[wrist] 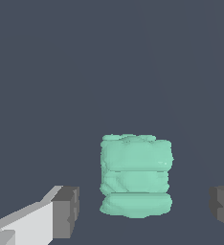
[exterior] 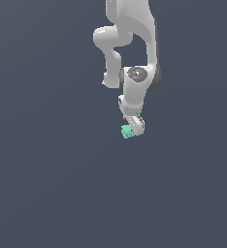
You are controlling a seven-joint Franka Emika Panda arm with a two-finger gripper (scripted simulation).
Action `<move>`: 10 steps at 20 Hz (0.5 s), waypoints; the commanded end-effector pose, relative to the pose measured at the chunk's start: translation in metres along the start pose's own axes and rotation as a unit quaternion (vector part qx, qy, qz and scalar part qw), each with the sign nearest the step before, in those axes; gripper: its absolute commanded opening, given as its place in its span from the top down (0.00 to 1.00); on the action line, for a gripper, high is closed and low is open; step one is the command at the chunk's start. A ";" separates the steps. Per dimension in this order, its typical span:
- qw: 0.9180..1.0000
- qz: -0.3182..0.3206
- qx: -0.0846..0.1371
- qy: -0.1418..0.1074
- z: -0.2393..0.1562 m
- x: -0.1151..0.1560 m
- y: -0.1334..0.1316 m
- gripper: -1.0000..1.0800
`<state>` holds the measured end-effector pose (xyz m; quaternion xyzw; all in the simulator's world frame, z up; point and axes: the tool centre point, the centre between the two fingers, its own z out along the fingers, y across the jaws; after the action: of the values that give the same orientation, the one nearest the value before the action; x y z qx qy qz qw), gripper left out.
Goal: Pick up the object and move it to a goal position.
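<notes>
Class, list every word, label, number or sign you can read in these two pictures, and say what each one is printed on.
None: no text shows in either view. The green object, the gripper and the arm all look plain.

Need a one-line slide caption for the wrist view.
Open gripper straddles the lumpy green object, fingers clear of both sides.

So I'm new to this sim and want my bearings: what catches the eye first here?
The mint-green lumpy object stands out against the plain dark floor, sitting between the open gripper's grey fingertips with gaps on both sides. In the exterior view, the white arm reaches down from the top edge to it.
</notes>
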<state>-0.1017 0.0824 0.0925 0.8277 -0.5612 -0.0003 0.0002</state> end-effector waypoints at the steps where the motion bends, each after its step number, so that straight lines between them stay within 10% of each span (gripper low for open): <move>1: 1.000 0.005 0.000 0.000 0.000 -0.001 0.001 0.04; 10: 1.000 0.004 0.000 0.000 0.015 -0.001 0.001 0.04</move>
<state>-0.1024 0.0829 0.0830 0.8257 -0.5641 0.0002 -0.0002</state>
